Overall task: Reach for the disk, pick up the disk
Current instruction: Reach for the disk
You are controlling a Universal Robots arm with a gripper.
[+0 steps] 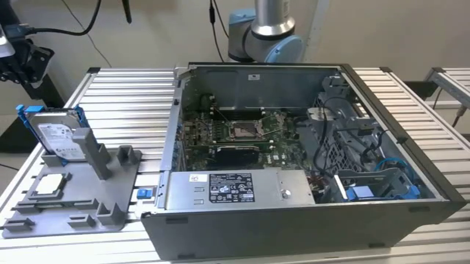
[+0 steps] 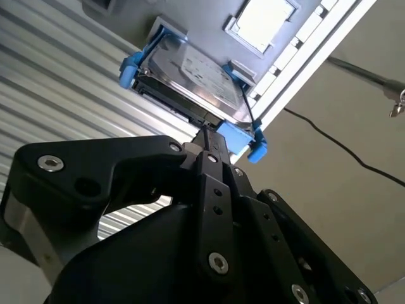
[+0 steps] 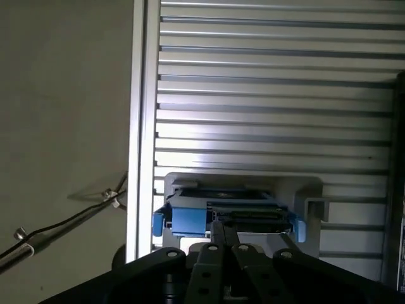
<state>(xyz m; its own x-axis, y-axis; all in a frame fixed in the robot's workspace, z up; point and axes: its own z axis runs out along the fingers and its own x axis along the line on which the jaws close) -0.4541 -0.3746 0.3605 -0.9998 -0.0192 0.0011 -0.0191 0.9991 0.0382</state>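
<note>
I am hovering the tool [image 2: 205, 134], fingers together, near the disk [image 2: 196, 76], standing upright in its holder [image 1: 81, 190] at the bench [image 1: 125, 93] corner, edge exposed for grasping.

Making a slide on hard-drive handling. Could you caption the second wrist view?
End effector aimed at the blue-framed disk, which sits in a grey stand on the slatted table, not yet gripped.

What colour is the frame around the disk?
The frame is bright blue; second wrist view shows it best.
</note>
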